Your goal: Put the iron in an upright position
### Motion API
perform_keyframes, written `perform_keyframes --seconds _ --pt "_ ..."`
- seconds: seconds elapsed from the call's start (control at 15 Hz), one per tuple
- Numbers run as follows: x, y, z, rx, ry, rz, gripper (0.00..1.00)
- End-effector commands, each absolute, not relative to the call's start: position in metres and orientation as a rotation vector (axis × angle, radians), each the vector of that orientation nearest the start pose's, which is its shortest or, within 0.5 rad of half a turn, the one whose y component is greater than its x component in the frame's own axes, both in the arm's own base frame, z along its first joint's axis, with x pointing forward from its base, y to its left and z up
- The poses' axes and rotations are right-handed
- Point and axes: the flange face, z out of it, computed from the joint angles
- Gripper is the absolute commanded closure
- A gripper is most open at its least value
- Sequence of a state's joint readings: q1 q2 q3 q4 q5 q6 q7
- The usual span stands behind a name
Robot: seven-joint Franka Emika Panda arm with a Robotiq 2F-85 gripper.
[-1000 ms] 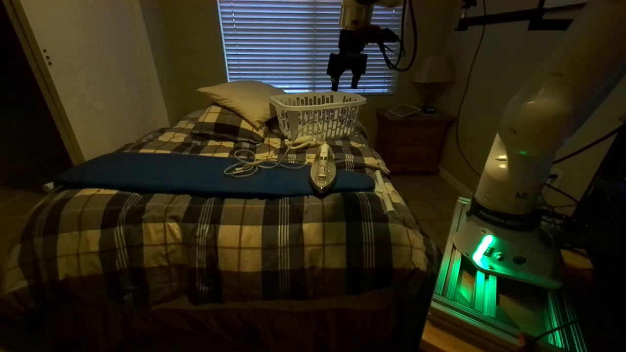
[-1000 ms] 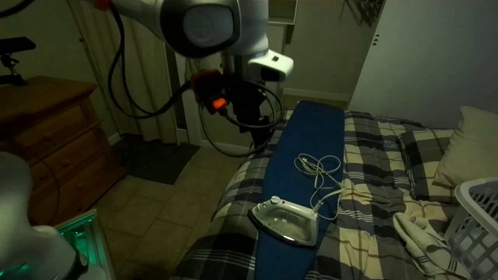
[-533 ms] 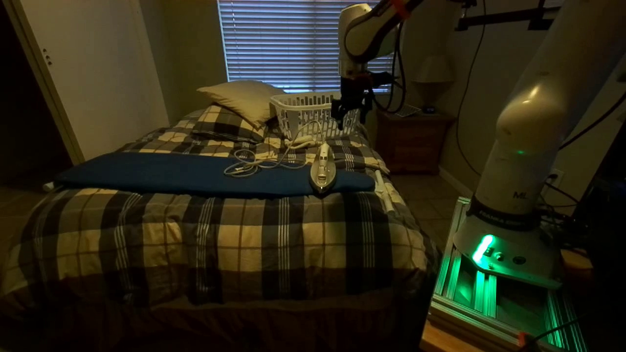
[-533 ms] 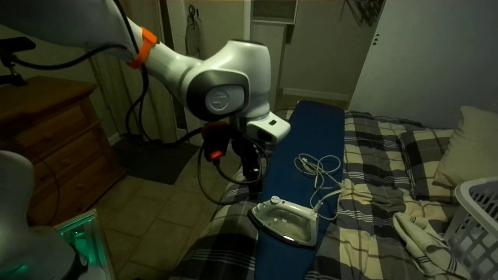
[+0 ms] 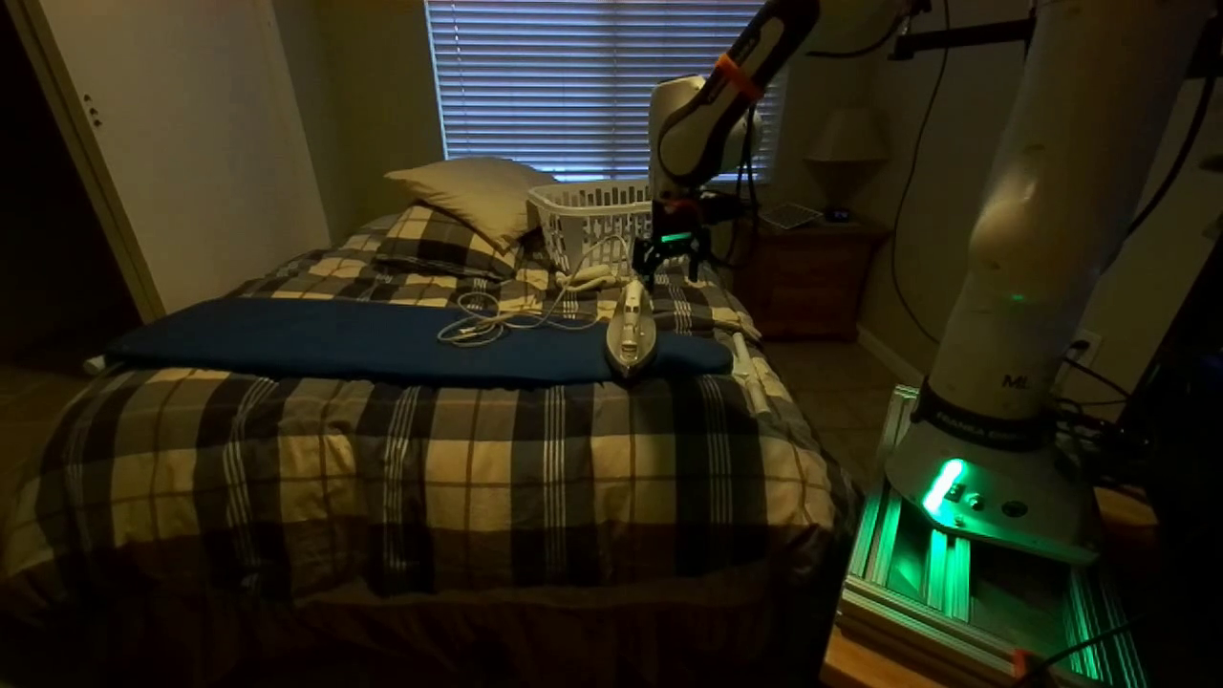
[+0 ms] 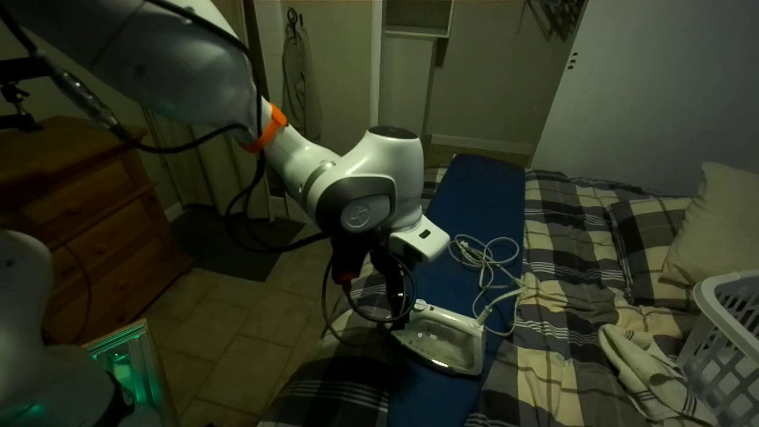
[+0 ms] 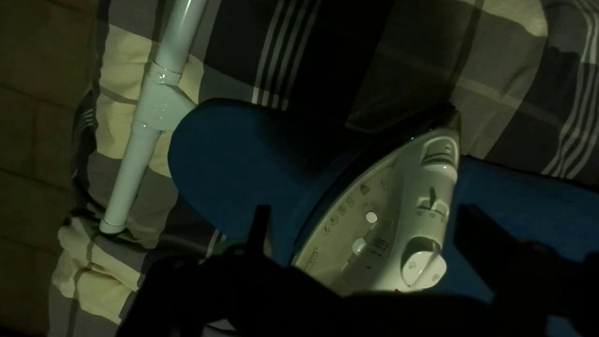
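Note:
The iron [image 5: 631, 334] is white with a dark sole edge. It lies sole down on the blue ironing board [image 5: 334, 339], its tip towards the foot of the bed. In an exterior view the iron [image 6: 442, 338] has its tip partly hidden by the gripper [image 6: 400, 323]. In an exterior view the gripper [image 5: 672, 280] is above the iron's rear end and a little to its right. In the wrist view the gripper [image 7: 365, 210] is open, with the iron [image 7: 423, 187] showing between its fingers, and nothing is held. Whether a finger touches the iron I cannot tell.
The iron's white cord [image 6: 483, 255] lies looped on the board. A white basket [image 5: 573, 225] and a pillow [image 5: 478, 191] stand farther back on the bed. A striped cloth [image 6: 640, 362] lies near the basket. A white metal tube [image 7: 128, 178] sticks out past the board's end.
The arm has come down from high above the bed to close over the iron. The iron, board and cord have not moved.

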State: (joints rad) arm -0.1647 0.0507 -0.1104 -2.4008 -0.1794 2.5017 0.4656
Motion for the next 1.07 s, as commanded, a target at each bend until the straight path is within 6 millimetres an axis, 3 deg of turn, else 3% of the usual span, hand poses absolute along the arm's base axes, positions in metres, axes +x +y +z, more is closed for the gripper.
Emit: perform_keyframes --seconds 0.0,0.93,1.0 --pt "0.499 -0.138 0.277 -3.106 0.987 -0.135 0.00" --pt "0.548 -0.130 0.228 -3.066 1.018 -0.172 0.00" --pt "0.549 -0.130 0.226 -3.068 1.019 -0.164 0.12"
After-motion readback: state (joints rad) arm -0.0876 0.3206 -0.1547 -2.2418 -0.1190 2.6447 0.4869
